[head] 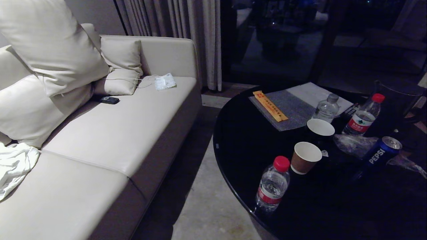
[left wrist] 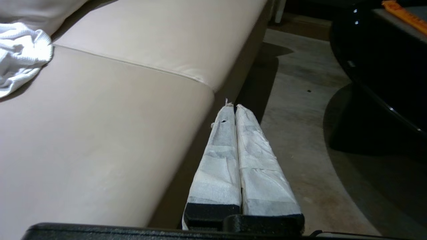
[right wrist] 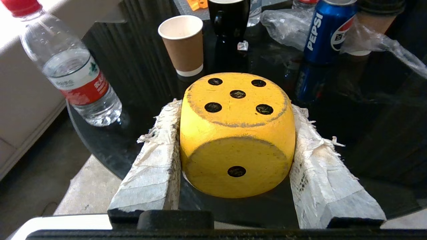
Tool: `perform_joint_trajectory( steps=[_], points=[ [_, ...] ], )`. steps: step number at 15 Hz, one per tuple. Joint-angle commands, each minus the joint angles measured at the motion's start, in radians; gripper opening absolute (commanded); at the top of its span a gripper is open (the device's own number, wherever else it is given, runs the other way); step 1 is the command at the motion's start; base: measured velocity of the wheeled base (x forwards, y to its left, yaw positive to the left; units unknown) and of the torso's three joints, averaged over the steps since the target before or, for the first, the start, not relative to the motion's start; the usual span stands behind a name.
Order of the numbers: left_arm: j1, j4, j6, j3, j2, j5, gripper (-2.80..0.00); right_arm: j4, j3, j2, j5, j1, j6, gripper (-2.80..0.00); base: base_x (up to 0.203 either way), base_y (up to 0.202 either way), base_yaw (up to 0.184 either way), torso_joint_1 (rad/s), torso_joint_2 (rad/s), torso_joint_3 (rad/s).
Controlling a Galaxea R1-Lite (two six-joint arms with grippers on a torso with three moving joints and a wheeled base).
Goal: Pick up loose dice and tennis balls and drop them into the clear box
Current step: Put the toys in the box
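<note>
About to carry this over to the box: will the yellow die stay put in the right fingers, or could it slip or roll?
The die looks rigid, so the padded fingers pressing its flat sides should probably hold. Its worn, painted surface may be slightly slick. If dropped, the rounded corners could let it tumble briefly.
</note>
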Motion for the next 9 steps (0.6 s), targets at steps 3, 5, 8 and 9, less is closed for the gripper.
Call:
perform_joint_trajectory(
  steps=[3, 5, 8, 9],
  points=[
    [-0.001, 0.000, 0.001, 0.002, 0.002, -0.003, -2.80, 0.000, 0.000, 0.002, 0.000, 0.000, 0.001, -2.80, 0.006, 0.003, -0.123, 0.000, 0.00, 0.002],
    [-0.001, -0.001, 0.004, 0.002, 0.002, -0.003, -2.80, 0.000, 0.000, 0.003, 0.000, 0.000, 0.001, -2.80, 0.001, 0.011, -0.166, 0.002, 0.00, 0.005],
    [-0.001, 0.000, 0.001, 0.002, 0.002, -0.003, -2.80, 0.000, 0.000, 0.002, 0.000, 0.000, 0.001, -2.80, 0.000, 0.011, -0.165, 0.003, 0.00, 0.003],
    [-0.001, 0.000, 0.001, 0.002, 0.002, -0.002, -2.80, 0.000, 0.000, 0.002, 0.000, 0.000, 0.001, -2.80, 0.001, 0.010, -0.166, -0.002, 0.00, 0.002]
  ],
)
